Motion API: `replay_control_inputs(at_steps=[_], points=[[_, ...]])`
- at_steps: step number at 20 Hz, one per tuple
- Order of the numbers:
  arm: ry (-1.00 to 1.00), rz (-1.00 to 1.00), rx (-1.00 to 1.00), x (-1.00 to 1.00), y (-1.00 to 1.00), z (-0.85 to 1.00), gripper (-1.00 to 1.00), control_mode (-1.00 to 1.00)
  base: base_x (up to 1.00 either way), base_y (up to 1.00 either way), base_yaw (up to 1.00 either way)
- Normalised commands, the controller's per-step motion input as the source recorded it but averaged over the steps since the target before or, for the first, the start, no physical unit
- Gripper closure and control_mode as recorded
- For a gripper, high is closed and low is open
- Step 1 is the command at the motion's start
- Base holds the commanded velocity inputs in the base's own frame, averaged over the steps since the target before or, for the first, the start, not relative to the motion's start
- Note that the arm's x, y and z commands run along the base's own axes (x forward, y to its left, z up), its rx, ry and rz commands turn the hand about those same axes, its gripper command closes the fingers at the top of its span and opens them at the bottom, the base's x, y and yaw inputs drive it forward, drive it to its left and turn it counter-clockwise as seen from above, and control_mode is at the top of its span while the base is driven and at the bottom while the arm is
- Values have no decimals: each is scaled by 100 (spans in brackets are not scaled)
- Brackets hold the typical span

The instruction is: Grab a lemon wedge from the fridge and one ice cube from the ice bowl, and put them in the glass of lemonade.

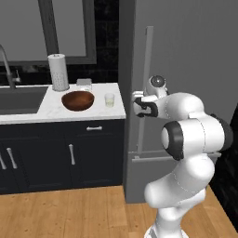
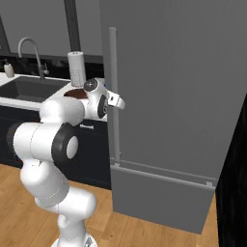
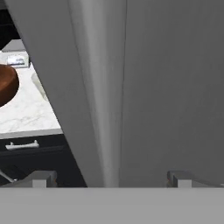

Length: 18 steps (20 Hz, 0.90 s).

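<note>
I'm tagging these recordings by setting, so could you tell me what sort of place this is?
A simulated home kitchen, by the look of it: a tall grey fridge with a bar handle, a sink with a faucet set in a marble counter, and dark navy cabinets below.

A white paper-towel roll (image 1: 58, 71) stands upright on the marble counter (image 1: 46, 110), well to the left of the pincer and farther back. A dark sink (image 1: 21, 98) with a curved tap (image 2: 30, 50) lies further left. Navy cabinets (image 1: 56, 155) stand lower left of it, above a wooden floor (image 1: 65, 214).
</note>
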Motion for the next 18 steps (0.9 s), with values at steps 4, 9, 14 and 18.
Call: replay_control_inputs(at_steps=[4,9,14,18], points=[[-1,0,-2,43,-6,-16,-100,-100,0,0,0],[0,0,0,48,0,-8,-100,-100,0,0,0],[-1,0,0,42,-3,-4,-100,-100,0,0,0],[-7,0,-2,23,-8,-13,-100,-100,0,0,0]])
